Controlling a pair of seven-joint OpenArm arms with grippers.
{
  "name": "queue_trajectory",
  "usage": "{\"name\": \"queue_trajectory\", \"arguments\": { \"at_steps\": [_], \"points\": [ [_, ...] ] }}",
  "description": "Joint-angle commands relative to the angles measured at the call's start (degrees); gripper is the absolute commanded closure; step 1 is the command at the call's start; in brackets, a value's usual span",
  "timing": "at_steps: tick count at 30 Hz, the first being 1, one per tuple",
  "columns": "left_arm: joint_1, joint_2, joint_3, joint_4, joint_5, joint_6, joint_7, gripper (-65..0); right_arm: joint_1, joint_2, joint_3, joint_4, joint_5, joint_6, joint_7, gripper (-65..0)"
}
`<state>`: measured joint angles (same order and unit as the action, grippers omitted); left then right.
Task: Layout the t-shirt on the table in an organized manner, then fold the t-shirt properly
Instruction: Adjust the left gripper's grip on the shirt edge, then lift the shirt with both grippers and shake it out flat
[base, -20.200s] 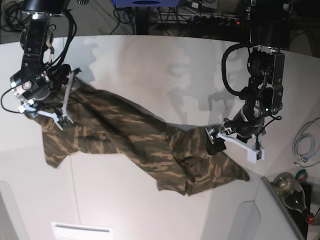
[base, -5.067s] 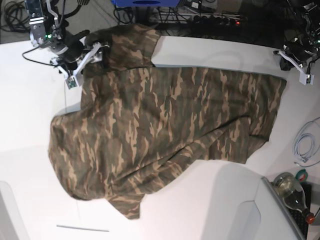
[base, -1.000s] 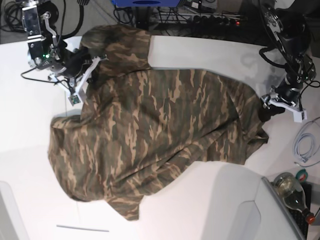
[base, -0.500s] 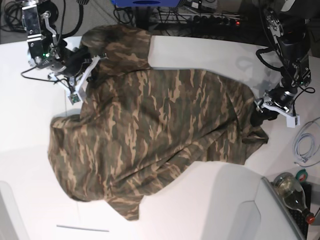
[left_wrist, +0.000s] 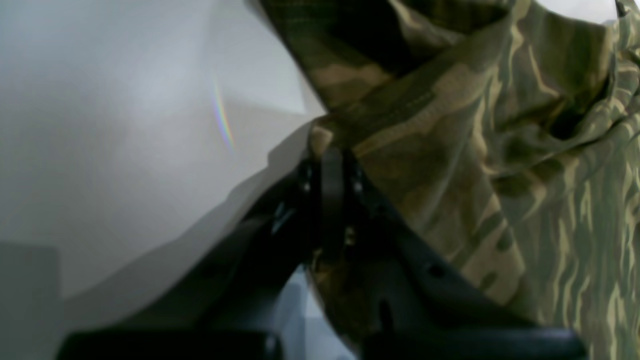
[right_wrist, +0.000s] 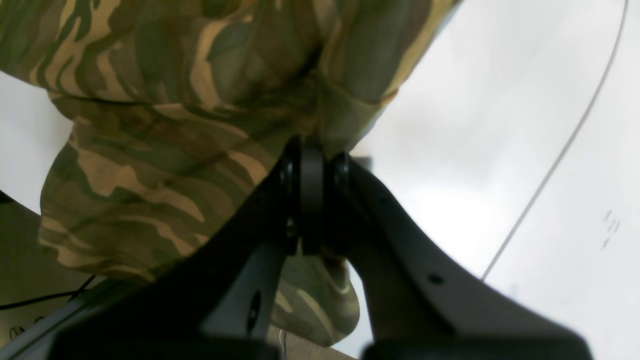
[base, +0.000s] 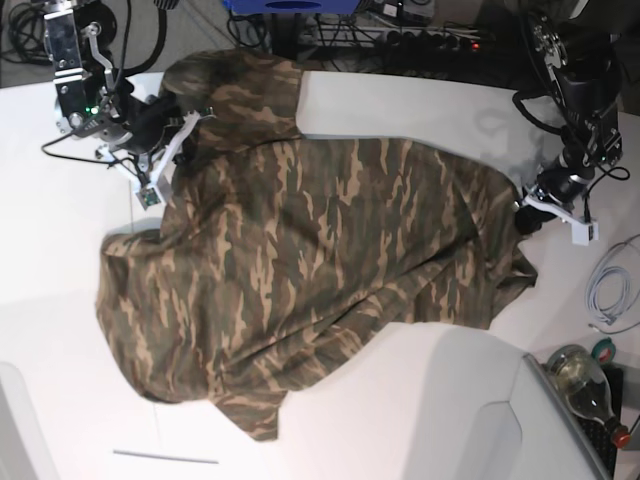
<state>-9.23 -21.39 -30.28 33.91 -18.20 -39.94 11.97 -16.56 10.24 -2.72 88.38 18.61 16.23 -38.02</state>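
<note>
Base view shows the soft camouflage-print t-shirt (base: 310, 270) in olive, brown and tan spread wide over the large smooth white table (base: 400, 110), its cloth wrinkled and bunched along the side nearest the left arm, with one sleeve lying at the table's far edge. At that view's left the right gripper (base: 165, 150) sits at the shirt's upper edge beside the sleeve, and at that view's right the left gripper (base: 530, 215) meets the shirt's opposite edge. A coiled white cable (base: 610, 290) and a glass bottle (base: 585, 380) lie off the table's corner near the left arm. Left wrist view looks along the dark fingers (left_wrist: 330, 200), which are pressed together on a stitched hem of the camouflage cloth, the fabric rising in folds above and to one side and bare white tabletop on the other. Right wrist view shows the other pair of dark fingers (right_wrist: 310, 195) likewise clamped tight on a bunched fold of the shirt, cloth hanging both above and beneath them, with a thin dark seam line (right_wrist: 565, 145) curving across the white surface.
</note>
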Motion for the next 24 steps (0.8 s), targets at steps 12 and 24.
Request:
{"name": "queue_trajectory", "arguments": {
  "at_steps": [12, 24],
  "points": [
    [14.38, 0.42, -10.64, 27.85, -0.13, 5.97, 11.20, 0.0, -3.97, -0.17, 5.58, 10.92, 0.60, -0.27, -4.22, 0.0],
    [3.92, 2.09, 2.99, 32.68, 0.48, 11.15, 19.37, 0.0, 16.16, -1.76, 17.36, -0.51, 0.51, 0.08, -14.77, 0.0]
  ]
}}
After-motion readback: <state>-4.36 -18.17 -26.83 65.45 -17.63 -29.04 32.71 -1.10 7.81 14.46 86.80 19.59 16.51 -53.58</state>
